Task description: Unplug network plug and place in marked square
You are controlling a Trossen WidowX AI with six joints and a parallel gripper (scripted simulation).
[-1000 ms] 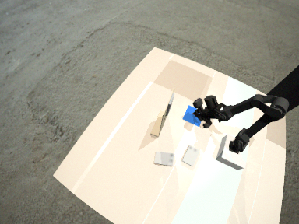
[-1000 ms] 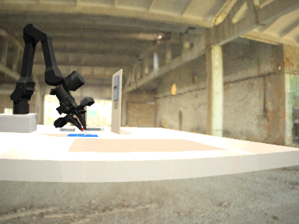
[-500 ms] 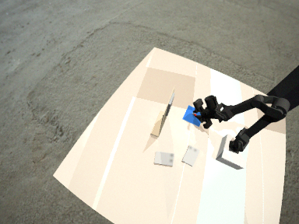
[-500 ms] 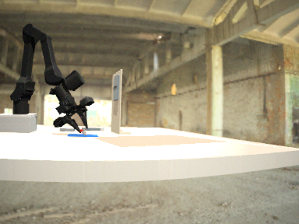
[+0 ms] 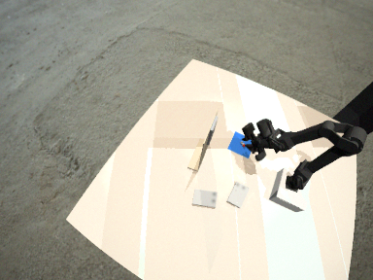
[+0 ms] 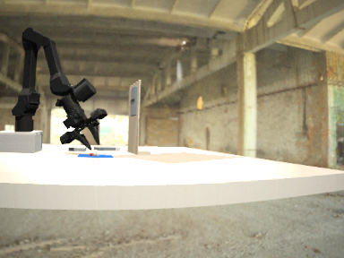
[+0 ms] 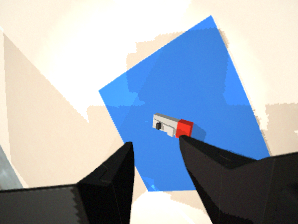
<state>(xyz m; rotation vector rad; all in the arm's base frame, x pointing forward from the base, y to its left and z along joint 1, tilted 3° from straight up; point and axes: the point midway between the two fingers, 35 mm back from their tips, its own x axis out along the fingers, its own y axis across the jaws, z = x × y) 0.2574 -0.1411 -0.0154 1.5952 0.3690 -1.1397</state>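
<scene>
The plug (image 5: 244,144) (image 6: 92,154) (image 7: 171,125), pale grey with a red end, lies inside the blue marked square (image 5: 234,148) (image 6: 107,156) (image 7: 200,60). My gripper (image 6: 94,146) (image 7: 156,144) is partly open and empty, low over the square. In the wrist view the right fingertip is right beside the plug's red end; whether they touch I cannot tell. The left fingertip is clear of the plug. The upright panel (image 5: 210,138) (image 6: 137,130) stands apart from the gripper, with a grey-blue socket plate (image 6: 133,100) on its face.
Two flat grey blocks (image 5: 204,198) (image 5: 238,194) lie on the table (image 5: 170,219) (image 6: 202,175) to one side of the square. The grey box (image 5: 287,196) (image 6: 20,141) under the arm's base stands at the side away from the panel.
</scene>
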